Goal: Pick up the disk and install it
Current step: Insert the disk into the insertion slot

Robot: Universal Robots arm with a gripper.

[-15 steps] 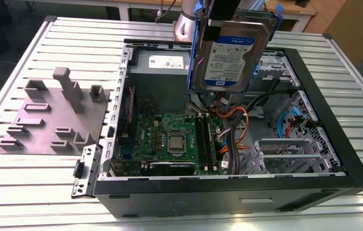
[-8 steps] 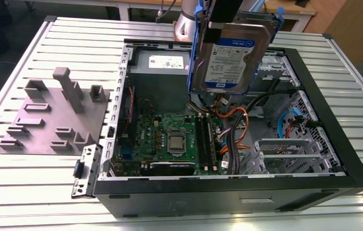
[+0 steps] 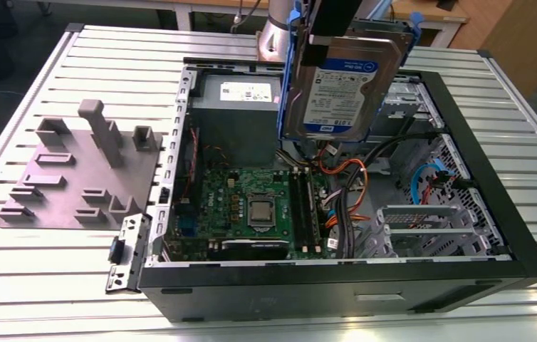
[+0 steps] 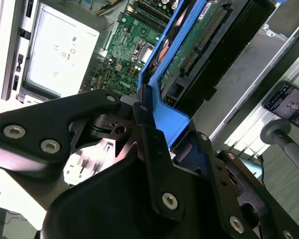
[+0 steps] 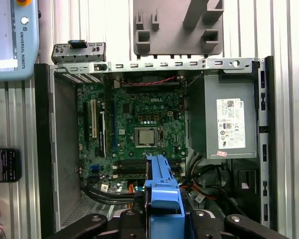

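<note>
the gripper (image 5: pixel 162 211) has its jaws clamped on the blue rail of the disk (image 3: pixel 342 89), holding it on edge in the air above the open computer case (image 3: pixel 478 178). in the exterior view the disk hangs at about twelve o'clock over the motherboard (image 3: pixel 249 206), with the grey power supply (image 3: pixel 237 107) at its nine o'clock. a grey fixture plate (image 3: pixel 69 174) lies on the slatted table (image 3: pixel 50 285), outside the case.
</note>
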